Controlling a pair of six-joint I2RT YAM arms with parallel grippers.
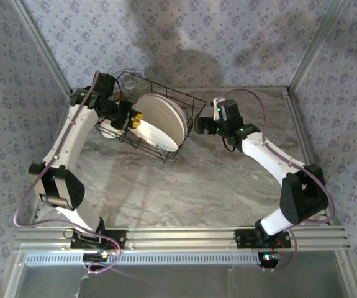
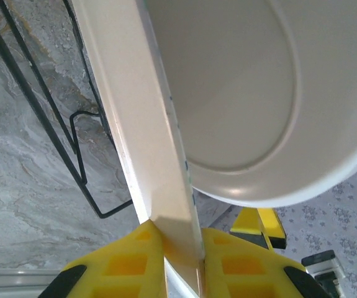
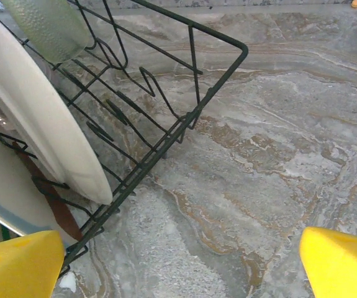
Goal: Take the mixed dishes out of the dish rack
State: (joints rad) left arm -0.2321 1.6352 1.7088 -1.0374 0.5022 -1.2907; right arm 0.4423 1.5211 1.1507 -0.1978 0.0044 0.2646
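The black wire dish rack (image 1: 184, 105) stands at the back of the table, left of the middle, with large white plates (image 1: 161, 121) upright in it. My left gripper (image 1: 136, 120) reaches in from the rack's left side. In the left wrist view its yellow fingers (image 2: 125, 264) press both faces of one white plate's rim (image 2: 142, 118), so the left gripper (image 2: 187, 267) is shut on that plate. A second white plate (image 2: 253, 93) stands just behind. My right gripper (image 1: 204, 124) hovers open by the rack's right end, its fingertips (image 3: 17, 267) wide apart over bare table.
A pale ribbed glass (image 3: 48, 25) sits at the far end of the rack (image 3: 166, 133), beyond the plates (image 3: 41, 130). Something white (image 1: 107, 130) lies in the left end of the rack. The marble tabletop (image 1: 184, 186) stretches in front of the rack. Metal frame posts (image 1: 308, 56) edge the workspace.
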